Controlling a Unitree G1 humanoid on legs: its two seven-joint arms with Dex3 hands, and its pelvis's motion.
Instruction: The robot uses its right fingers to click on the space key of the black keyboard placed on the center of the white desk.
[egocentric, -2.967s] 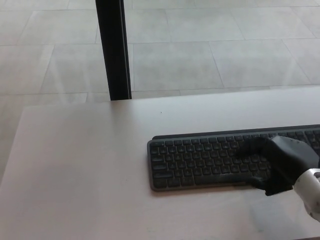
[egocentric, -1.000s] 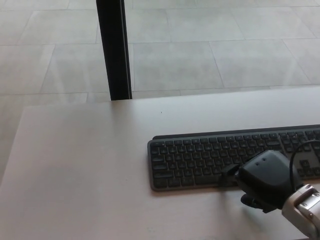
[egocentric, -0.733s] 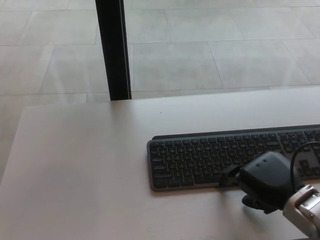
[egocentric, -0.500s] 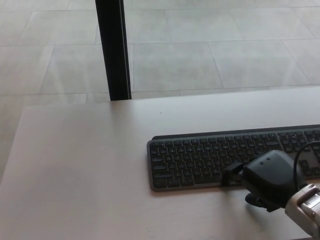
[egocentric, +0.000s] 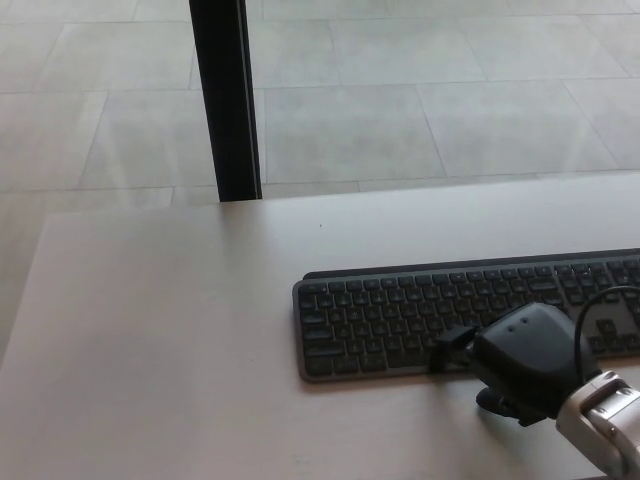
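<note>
The right hand (egocentric: 525, 360) rests over the near edge of the black keyboard (egocentric: 420, 315) on the white worktop (egocentric: 160, 350), one of its fingers (egocentric: 452, 350) on the bottom key row. Whether they're apart or together can't be told. Key lettering is unreadable.

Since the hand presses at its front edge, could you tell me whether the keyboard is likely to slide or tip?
The keyboard lies low and flat on the desk, so it probably won't tip. The right hand bears down on its front row, so it may slide slightly.
</note>
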